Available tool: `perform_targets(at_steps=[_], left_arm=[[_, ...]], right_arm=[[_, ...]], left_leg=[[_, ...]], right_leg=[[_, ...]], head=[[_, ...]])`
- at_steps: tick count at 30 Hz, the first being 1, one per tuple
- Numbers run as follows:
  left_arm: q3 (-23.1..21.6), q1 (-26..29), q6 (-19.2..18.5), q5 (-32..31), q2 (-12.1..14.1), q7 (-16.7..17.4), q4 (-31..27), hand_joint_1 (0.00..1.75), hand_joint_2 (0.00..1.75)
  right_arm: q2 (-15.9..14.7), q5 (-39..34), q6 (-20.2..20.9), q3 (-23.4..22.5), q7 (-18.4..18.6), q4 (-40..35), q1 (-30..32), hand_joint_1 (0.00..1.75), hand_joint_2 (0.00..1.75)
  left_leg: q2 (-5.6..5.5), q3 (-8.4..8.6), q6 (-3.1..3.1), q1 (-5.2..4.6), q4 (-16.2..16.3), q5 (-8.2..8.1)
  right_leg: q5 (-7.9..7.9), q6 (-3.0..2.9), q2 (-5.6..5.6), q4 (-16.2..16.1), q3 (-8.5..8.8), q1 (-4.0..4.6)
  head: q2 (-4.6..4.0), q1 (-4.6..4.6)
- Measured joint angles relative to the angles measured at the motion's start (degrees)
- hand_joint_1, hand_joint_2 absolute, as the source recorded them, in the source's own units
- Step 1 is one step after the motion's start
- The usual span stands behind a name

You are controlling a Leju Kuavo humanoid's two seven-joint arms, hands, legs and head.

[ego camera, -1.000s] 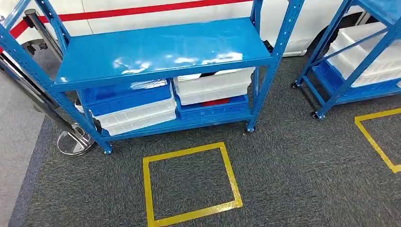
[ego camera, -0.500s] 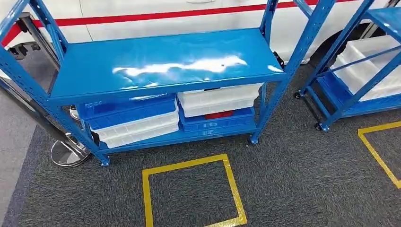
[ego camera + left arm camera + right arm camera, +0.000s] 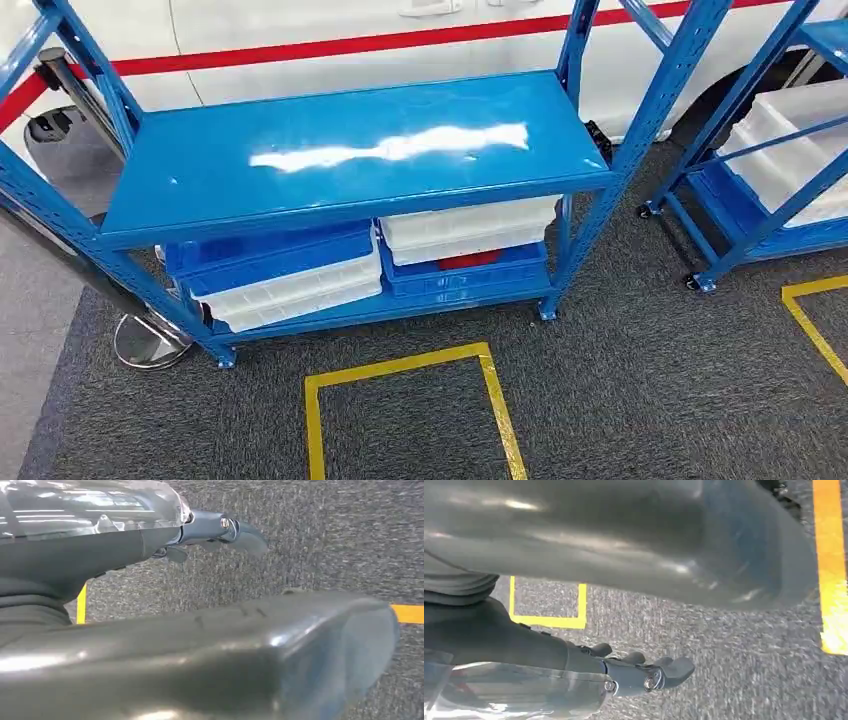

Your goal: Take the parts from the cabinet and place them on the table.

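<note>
A blue cabinet rack (image 3: 350, 150) stands ahead in the head view, its top shelf bare and shiny. On its lower shelf sit a blue bin (image 3: 270, 255) over a white bin (image 3: 295, 295) at the left, and a white bin (image 3: 470, 225) over a blue bin (image 3: 465, 275) at the right. Something red (image 3: 470, 260) shows between the right pair. My left hand (image 3: 125, 555) hangs over the grey carpet, fingers (image 3: 235, 530) straight, holding nothing. My right hand (image 3: 549, 650) hangs the same way, fingers (image 3: 664, 672) extended and empty.
A yellow tape square (image 3: 400, 365) marks the carpet in front of the rack. A second blue rack (image 3: 720, 110) with white bins (image 3: 790, 150) stands at the right. A chrome post base (image 3: 145, 340) sits at the left, and a white vehicle (image 3: 300, 25) with a red stripe stands behind.
The whole picture has shifted, so the camera has moved: the rack now sits lower in the head view and the yellow square is cut off at the bottom. Nothing on the rack has moved.
</note>
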Motion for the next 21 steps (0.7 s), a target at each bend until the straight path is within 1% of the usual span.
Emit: perform_targets(at_steps=[1,2,3,5,6,7,8,9,10,11,12,13,14,15,16,17,18,19,20,21], left_arm=[[0.0,0.0,0.0,-0.1,0.0,0.0,0.0,0.0,0.0],[0.0,0.0,0.0,-0.2,0.0,0.0,0.0,0.0,0.0],[0.0,0.1,0.0,-0.2,0.1,0.0,0.0,0.0,0.0],[0.0,0.1,-0.1,-0.3,0.2,-0.1,0.0,0.0,0.0],[-0.1,0.1,-0.2,-0.3,0.2,-0.1,0.0,0.0,0.0],[-0.1,0.0,-0.2,-0.3,0.3,-0.2,0.0,0.0,0.0],[-0.1,-0.1,-0.2,-0.3,0.2,-0.3,0.0,0.0,0.0],[-0.1,-0.1,-0.3,-0.3,0.3,-0.5,0.0,0.0,0.0],[-0.1,0.0,-0.3,-0.3,0.3,-0.5,0.0,0.0,0.0],[-0.1,0.0,-0.3,-0.3,0.2,-0.5,0.0,0.0,0.0],[-0.1,0.1,-0.3,-0.3,0.2,-0.5,0.0,0.0,0.0],[-0.1,0.0,-0.3,-0.1,0.3,-0.5,0.0,0.0,0.0],[-0.1,0.0,-0.3,-0.1,0.3,-0.5,0.0,0.0,0.0],[-0.1,0.0,-0.3,0.0,0.4,-0.5,0.0,0.0,0.0],[-0.1,0.0,-0.3,0.2,0.4,-0.4,0.0,0.0,0.0],[-0.1,0.1,-0.2,0.3,0.3,-0.2,0.0,0.0,0.0],[-0.1,0.1,-0.2,0.4,0.3,0.0,0.0,0.0,0.0],[-0.1,0.1,-0.1,0.6,0.3,0.3,0.0,0.0,0.0],[-0.1,0.1,0.2,0.7,0.3,0.8,0.0,0.0,0.0],[-0.1,0.1,0.6,0.7,0.4,1.4,0.0,0.0,0.0]], right_arm=[[0.0,-0.2,0.0,-0.1,0.0,0.0,0.0,0.0,0.0],[0.1,-0.3,0.0,-0.2,0.0,0.0,0.0,0.0,0.0],[0.1,-0.3,0.0,-0.3,-0.1,0.0,0.0,0.0,0.0],[0.2,-0.4,-0.2,-0.4,-0.4,0.0,0.0,0.0,0.0],[0.2,-0.4,-0.3,-0.5,-0.6,0.0,0.2,0.0,0.0],[0.2,-0.4,-0.3,-0.6,-0.7,0.0,0.1,0.0,1.75],[0.2,-0.4,-0.5,-0.7,-0.9,0.0,0.0,0.0,1.75],[0.2,-0.4,-0.6,-0.7,-1.1,0.0,0.0,0.0,1.75],[0.2,-0.4,-0.7,-0.8,-1.3,0.0,0.0,0.0,1.75],[0.2,-0.4,-0.8,-0.8,-1.4,0.0,-0.2,0.0,1.75],[0.2,-0.5,-1.0,-0.9,-1.4,0.0,-0.2,0.0,1.75],[0.2,-0.4,-1.1,-1.0,-1.4,0.0,-0.2,0.0,1.75],[0.2,-0.4,-1.1,-1.0,-1.4,0.0,-0.2,0.0,1.75],[0.3,-0.4,-1.3,-1.0,-1.4,0.0,-0.2,0.0,1.75],[0.3,-0.4,-1.5,-1.1,-1.1,0.0,-0.2,0.0,1.75],[0.3,-0.3,-2.0,-1.1,-0.8,0.0,-0.2,0.0,1.75],[0.3,-0.2,-2.5,-1.1,-0.4,0.0,-0.2,0.0,1.75],[0.3,-0.1,-2.9,-1.1,-0.2,0.0,-0.2,0.0,1.75],[0.3,-0.1,-3.0,-1.1,-0.2,0.0,-0.2,0.0,0.0],[0.3,-0.3,-2.7,-1.2,-0.4,0.0,-0.2,0.0,0.0]], left_leg=[[0.02,-2.03,-0.25,0.23,2.8,-0.16],[0.04,-2.54,-0.48,0.47,2.6,1.41],[0.06,-1.72,-0.66,0.65,-0.1,4.09],[0.17,2.0,-0.84,0.91,-9.8,10.32],[0.32,3.09,-0.72,1.07,-13.5,11.54],[0.18,3.82,-0.11,0.66,-15.1,10.79],[0.13,3.56,0.52,0.65,-14.6,10.81],[0.12,3.47,0.89,0.5,-14.6,10.7],[0.12,3.47,1.26,0.42,-14.7,10.82],[0.15,3.71,1.89,0.85,-15.2,11.2],[0.22,3.84,2.11,0.83,-15.5,11.3],[0.28,3.78,2.58,0.81,-15.5,11.28],[0.3,3.71,2.68,0.68,-15.5,11.26],[0.3,3.69,2.81,0.51,-15.4,11.21],[0.31,3.7,3.05,0.41,-15.4,11.15],[0.3,3.8,3.12,0.35,-15.4,11.09],[0.27,3.98,3.17,0.36,-15.4,11.02],[0.17,4.24,3.18,0.41,-15.3,10.87],[0.08,4.5,3.0,0.43,-15.2,10.67],[0.06,4.52,2.67,0.29,-15.0,10.42]], right_leg=[[-0.19,0.03,0.02,0.0,0.18,-0.03],[-0.4,0.15,0.09,0.0,0.55,-0.14],[-0.69,0.33,0.17,0.0,1.0,-0.29],[-1.31,0.9,0.21,0.2,1.95,-0.55],[-1.56,1.25,0.2,0.2,1.98,-0.48],[-1.94,1.78,0.25,0.6,1.85,-0.09],[-1.74,2.1,0.17,0.3,1.82,-0.1],[-1.7,2.47,0.17,0.1,1.86,0.0],[-1.6,2.79,0.16,0.0,1.97,-0.1],[-1.9,3.17,0.18,0.3,2.03,-0.21],[-2.84,3.3,0.15,1.6,1.59,-0.38],[-5.13,3.39,0.18,5.0,-0.13,-0.33],[-7.53,3.46,0.18,9.8,-2.46,-0.34],[-9.25,3.52,0.18,14.1,-4.68,-0.38],[-10.04,3.62,0.18,17.3,-6.41,-0.44],[-9.5,3.88,0.17,17.9,-6.84,-0.5],[-7.41,4.21,0.17,15.6,-5.9,-0.6],[-4.51,4.47,0.15,11.0,-3.65,-0.81],[-1.62,4.77,0.12,5.3,-0.84,-1.15],[-0.79,5.06,0.13,1.1,0.96,-1.52]], head=[[-0.02,0.0],[-0.02,0.0],[0.0,0.0],[-0.02,0.0],[-0.02,0.0],[-0.02,0.0],[0.0,0.0],[-0.02,0.0],[-0.02,0.0],[0.0,0.0],[0.0,0.0],[-0.02,0.0],[0.0,0.0],[-0.02,0.0],[-0.02,0.0],[0.0,0.0],[0.0,0.0],[-0.02,0.0],[-0.02,0.02],[-0.02,0.02]])
